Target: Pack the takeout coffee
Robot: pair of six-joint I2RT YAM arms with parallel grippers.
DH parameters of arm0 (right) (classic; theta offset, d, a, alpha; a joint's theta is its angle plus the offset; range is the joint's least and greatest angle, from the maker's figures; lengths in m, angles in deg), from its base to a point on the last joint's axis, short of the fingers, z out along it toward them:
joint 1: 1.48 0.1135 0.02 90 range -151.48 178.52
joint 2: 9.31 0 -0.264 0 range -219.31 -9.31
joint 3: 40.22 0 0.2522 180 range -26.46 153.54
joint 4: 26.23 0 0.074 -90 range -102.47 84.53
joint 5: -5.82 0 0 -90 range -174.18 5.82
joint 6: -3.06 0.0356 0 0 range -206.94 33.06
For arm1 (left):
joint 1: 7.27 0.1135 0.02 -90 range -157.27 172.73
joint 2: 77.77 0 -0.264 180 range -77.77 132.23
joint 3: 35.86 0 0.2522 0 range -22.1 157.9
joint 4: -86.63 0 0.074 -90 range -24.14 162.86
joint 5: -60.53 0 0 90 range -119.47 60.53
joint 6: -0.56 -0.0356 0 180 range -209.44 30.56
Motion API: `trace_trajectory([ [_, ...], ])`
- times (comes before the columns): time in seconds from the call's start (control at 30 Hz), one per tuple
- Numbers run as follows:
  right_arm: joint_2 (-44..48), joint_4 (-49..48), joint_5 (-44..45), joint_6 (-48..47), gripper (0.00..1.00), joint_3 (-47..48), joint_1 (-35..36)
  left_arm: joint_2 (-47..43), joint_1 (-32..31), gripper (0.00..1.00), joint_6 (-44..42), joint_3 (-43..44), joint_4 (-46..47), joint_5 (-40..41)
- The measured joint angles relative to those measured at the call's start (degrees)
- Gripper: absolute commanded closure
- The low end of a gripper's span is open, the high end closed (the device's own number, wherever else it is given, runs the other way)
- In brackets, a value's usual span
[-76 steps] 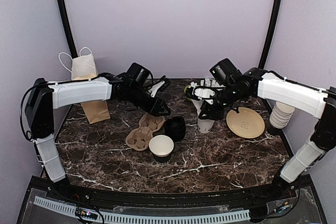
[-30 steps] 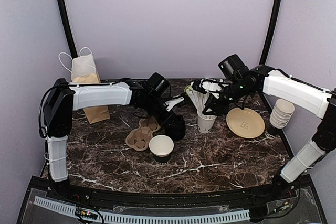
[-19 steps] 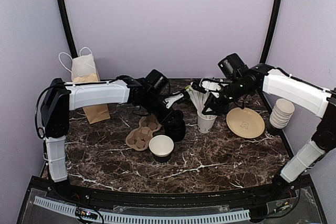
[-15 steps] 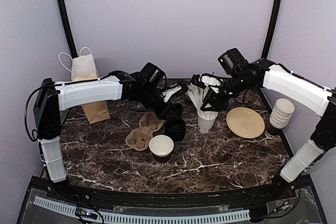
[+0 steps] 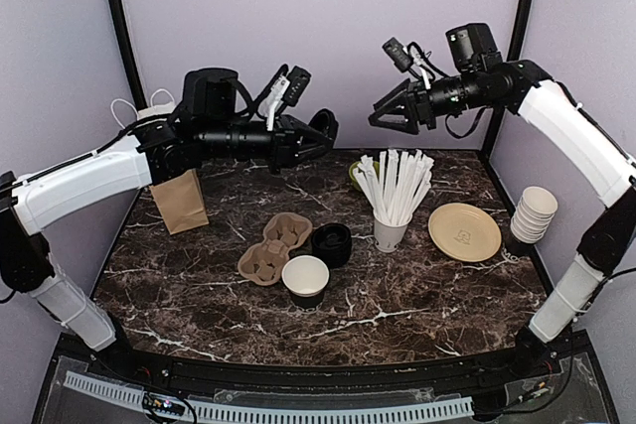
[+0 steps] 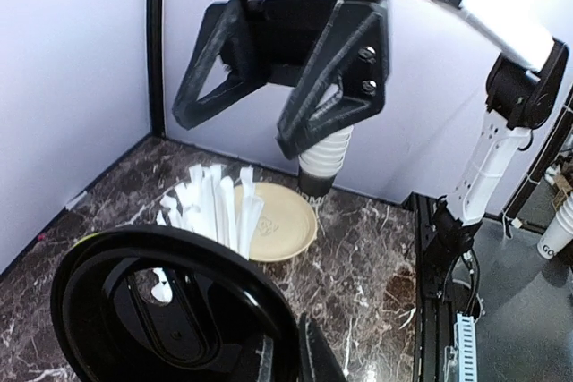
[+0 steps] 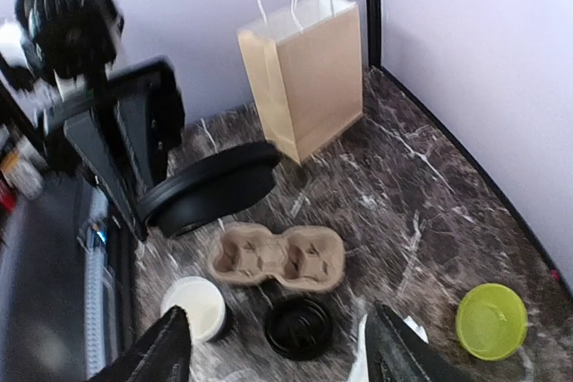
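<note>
Both arms have lifted off the surface (image 5: pixel 417 305) since half a second ago and now hang high over its far edge; the left one has carried a black lid (image 6: pixel 166 310) up with it.

Nearest the arm bases stands the coffee cup (image 5: pixel 305 280), black outside, white inside, upright and uncovered (any logo on its wall is too small to make out). Just behind it to the left lies the brown pulp carrier (image 5: pixel 273 247), its wells bare. To the carrier's right is the stack of black lids (image 5: pixel 332 243), just beside it. Further right stands a white cup of wrapped straws (image 5: pixel 390 232), fanned out. Beyond that lies a tan round plate (image 5: pixel 465 232) with a faint stamped mark at its middle, not legible. At the right edge sits a nested stack of white cups (image 5: pixel 532 213).

Toward the back left, a brown paper bag (image 5: pixel 179 201) with white handles stands upright. A small green round dish (image 7: pixel 491 321) rests behind the straws.

Above all this, the left pincer (image 5: pixel 310 136) is clamped narrow on the rim of the black lid, which hangs on edge, well clear of the coffee cup. The right pincer (image 5: pixel 383 116) faces it, jaws spread wide with nothing between them.
</note>
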Motion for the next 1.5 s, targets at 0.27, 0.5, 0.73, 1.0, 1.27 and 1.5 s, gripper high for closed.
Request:
trace_trajectory([
  [0.27, -2.7, -24.9, -22.4, 29.4, 0.01, -11.3, -5.7, -4.1, 4.0, 0.91, 8.0, -10.6, 21.8, -3.6],
  [0.5, -3.2, -57.4, -30.4, 59.6, 0.01, -22.2, -4.8, -2.4, 5.0, 0.9, 13.6, -11.1, 31.2, -6.6],
  [0.73, -6.1, -76.1, -33.0, 75.4, 0.01, -22.8, -1.3, 0.2, 5.0, 0.9, 15.9, -11.1, 33.4, -9.6],
  [1.0, -8.7, -76.5, -33.1, 77.4, 0.03, -22.7, 1.6, 1.0, 5.0, 0.9, 17.4, -11.1, 35.1, -11.1],
  [1.27, -9.7, -72.9, -32.0, 75.1, 0.03, -20.9, 2.3, 1.0, 5.1, 0.89, 19.5, -11.3, 38.3, -12.4],
  [1.5, -10.2, -77.2, -32.1, 78.3, 0.09, -20.5, 3.0, 1.8, 5.0, 0.89, 21.0, -11.3, 40.3, -13.3],
])
